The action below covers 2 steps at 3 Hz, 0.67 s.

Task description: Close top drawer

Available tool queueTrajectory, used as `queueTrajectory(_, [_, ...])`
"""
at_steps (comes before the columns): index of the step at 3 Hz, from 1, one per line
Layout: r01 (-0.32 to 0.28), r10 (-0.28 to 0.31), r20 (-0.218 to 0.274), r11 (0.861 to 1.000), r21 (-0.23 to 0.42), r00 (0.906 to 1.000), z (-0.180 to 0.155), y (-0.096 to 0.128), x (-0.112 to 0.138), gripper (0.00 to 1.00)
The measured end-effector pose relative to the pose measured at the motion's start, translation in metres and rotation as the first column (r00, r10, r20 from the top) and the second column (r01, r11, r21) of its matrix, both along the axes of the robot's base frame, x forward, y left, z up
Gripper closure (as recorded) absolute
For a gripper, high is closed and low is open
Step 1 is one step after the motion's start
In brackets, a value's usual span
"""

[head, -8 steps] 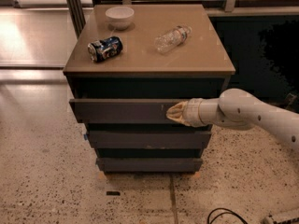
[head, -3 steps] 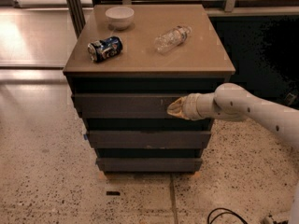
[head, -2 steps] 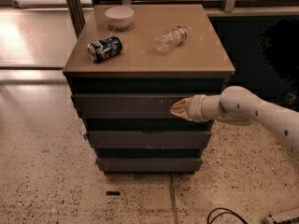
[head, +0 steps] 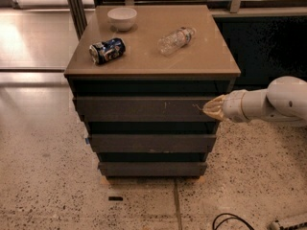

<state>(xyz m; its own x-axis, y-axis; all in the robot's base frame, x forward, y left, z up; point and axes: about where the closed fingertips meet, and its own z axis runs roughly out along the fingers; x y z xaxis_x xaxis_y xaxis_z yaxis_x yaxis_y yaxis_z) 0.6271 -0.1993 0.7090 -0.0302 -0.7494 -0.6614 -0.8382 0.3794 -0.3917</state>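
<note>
The top drawer (head: 139, 109) shows only its flat dark grey-brown front, set back under the cabinet top (head: 144, 67), with small pale scratches right of centre. None of its inside shows. My gripper (head: 210, 109), with pale tapered fingertips held together, is at the right end of that front, pointing left at it. I cannot tell whether it still touches the front. The white arm reaches in from the right edge.
A white bowl (head: 122, 18), a crushed blue can (head: 106, 50) and a clear plastic bottle (head: 176, 40) lie on the cabinet top. Two slimmer drawer fronts (head: 152, 143) sit below. A black cable (head: 230, 220) lies on the speckled floor at lower right.
The top drawer front has gone in toward the cabinet since the earliest frame. My gripper has since slid right, from the middle of the front to its right end.
</note>
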Motion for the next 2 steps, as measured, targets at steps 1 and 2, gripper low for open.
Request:
queueTrajectory(1, [0.051,-0.051,0.003,0.999,-0.006,0.9987,0.016,-0.018,-0.002,0.84])
queueTrajectory(2, [0.026,-0.026,0.001,1.000,0.001,0.9997,0.008,-0.008,0.000,0.59])
